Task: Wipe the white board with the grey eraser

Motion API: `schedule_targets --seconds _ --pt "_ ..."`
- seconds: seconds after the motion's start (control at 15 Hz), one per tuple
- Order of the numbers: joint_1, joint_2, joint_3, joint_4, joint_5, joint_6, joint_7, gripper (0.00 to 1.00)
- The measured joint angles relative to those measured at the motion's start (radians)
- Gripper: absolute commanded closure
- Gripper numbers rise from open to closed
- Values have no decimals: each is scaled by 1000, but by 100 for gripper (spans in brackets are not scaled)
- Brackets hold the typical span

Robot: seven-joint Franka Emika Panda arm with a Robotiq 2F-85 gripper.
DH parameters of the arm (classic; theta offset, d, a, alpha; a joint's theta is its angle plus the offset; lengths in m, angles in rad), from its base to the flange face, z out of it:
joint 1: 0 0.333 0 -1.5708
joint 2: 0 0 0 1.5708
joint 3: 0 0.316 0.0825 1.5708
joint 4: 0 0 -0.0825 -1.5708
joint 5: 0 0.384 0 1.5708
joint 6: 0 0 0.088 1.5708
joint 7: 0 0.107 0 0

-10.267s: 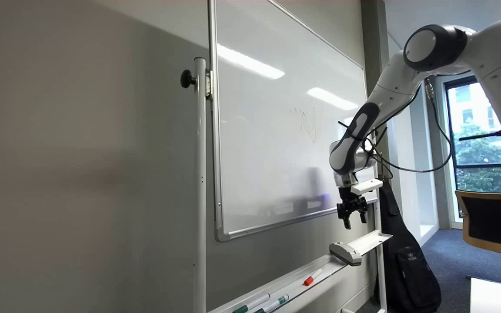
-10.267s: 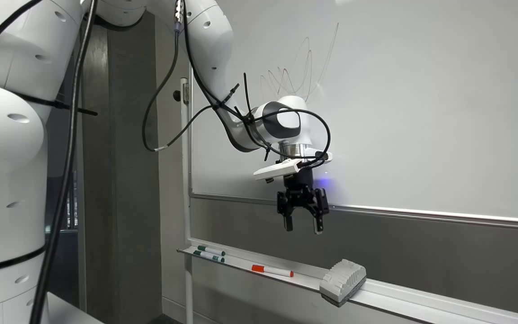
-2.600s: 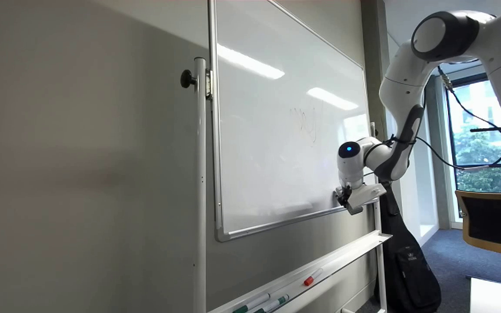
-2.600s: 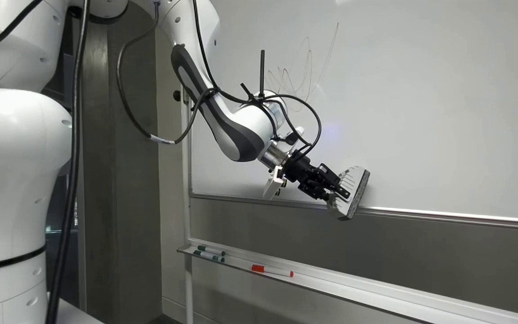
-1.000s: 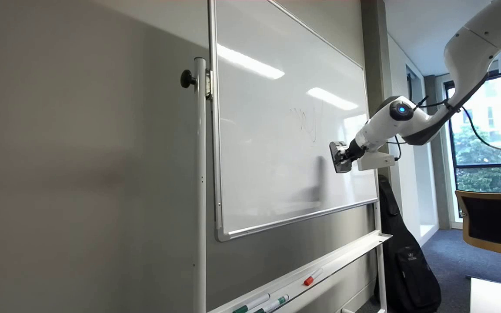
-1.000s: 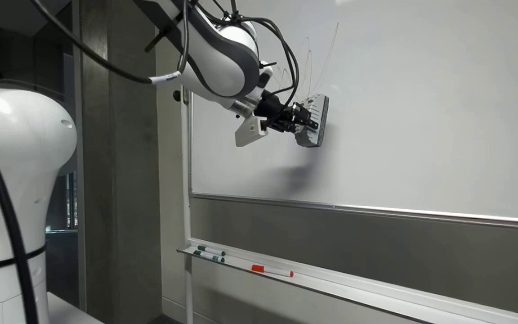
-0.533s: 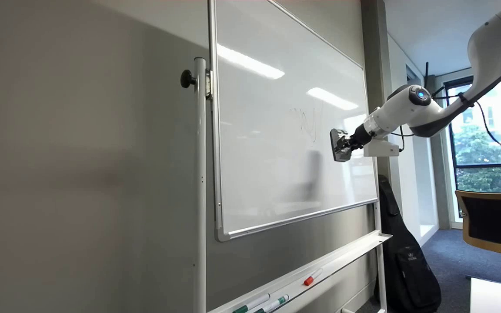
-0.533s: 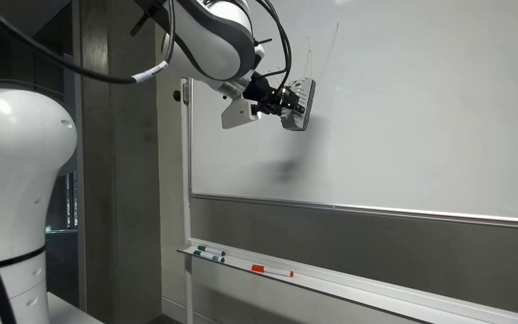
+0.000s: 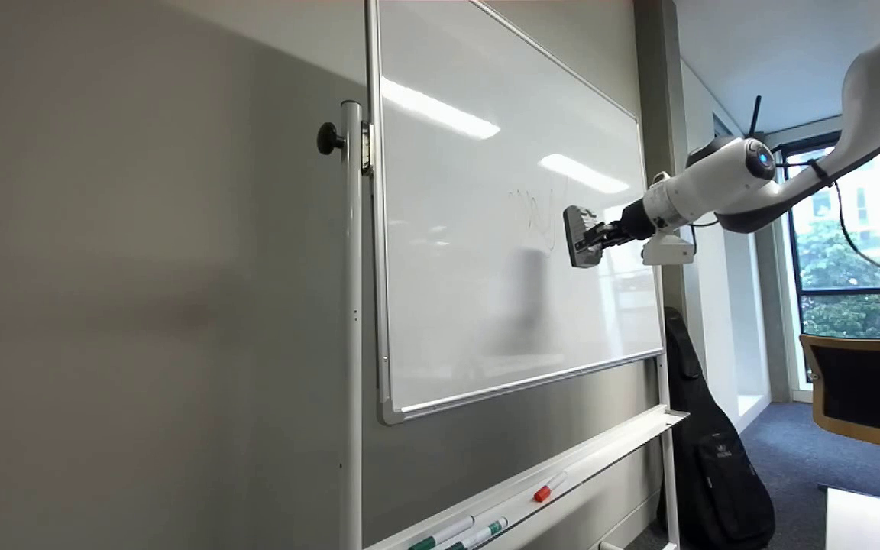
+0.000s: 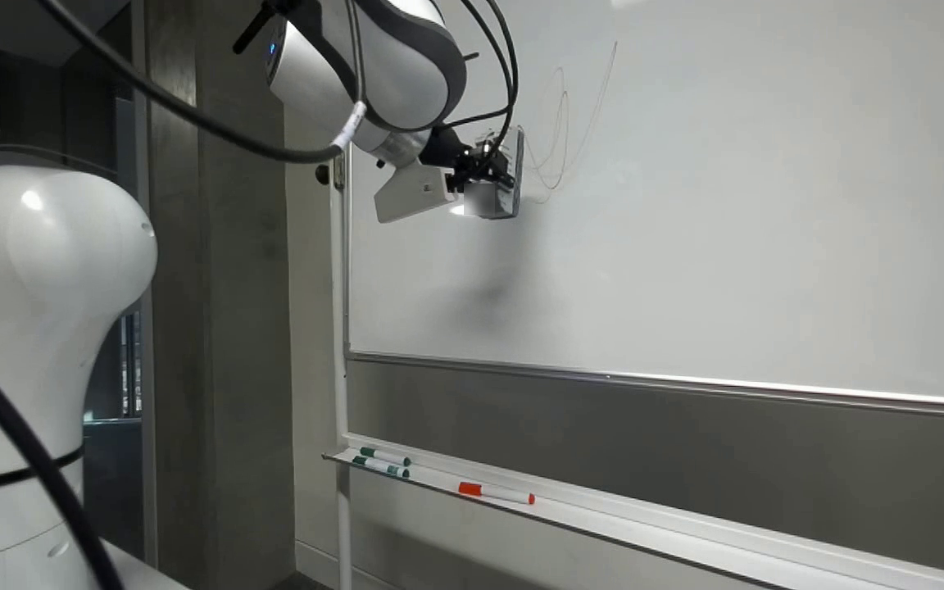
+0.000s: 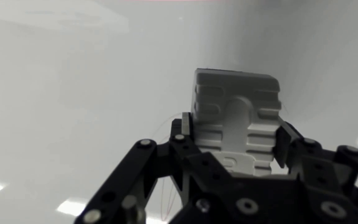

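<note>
Wrist vw: fingers (image 11: 284, 141) clamped on grey eraser (image 11: 236, 124); blk bag (image 9: 723, 462) only in an ext. vw.

In an exterior view you look at a steep slant along the white board (image 9: 470, 305), from near one end toward the other. In an exterior view you face its front more squarely, past the arm's lower links (image 10: 29, 344). Both exterior views share the board's front, its lower edge and the ledge (image 9: 627, 439) below. Your wrist view sits closest, facing the board, upside down against it.
</note>
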Motion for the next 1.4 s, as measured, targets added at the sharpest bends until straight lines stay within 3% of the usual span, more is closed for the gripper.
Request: schedule_targets --seconds 0.47,0.53,0.73,1.4 --pt "164 -3 -161 1 -34 1 -9 62" --pt "180 -4 -180 1 -26 1 -23 37" --pt "220 -17 -232 1 -14 1 -69 37" --pt "223 -30 -237 1 -14 1 -73 37"
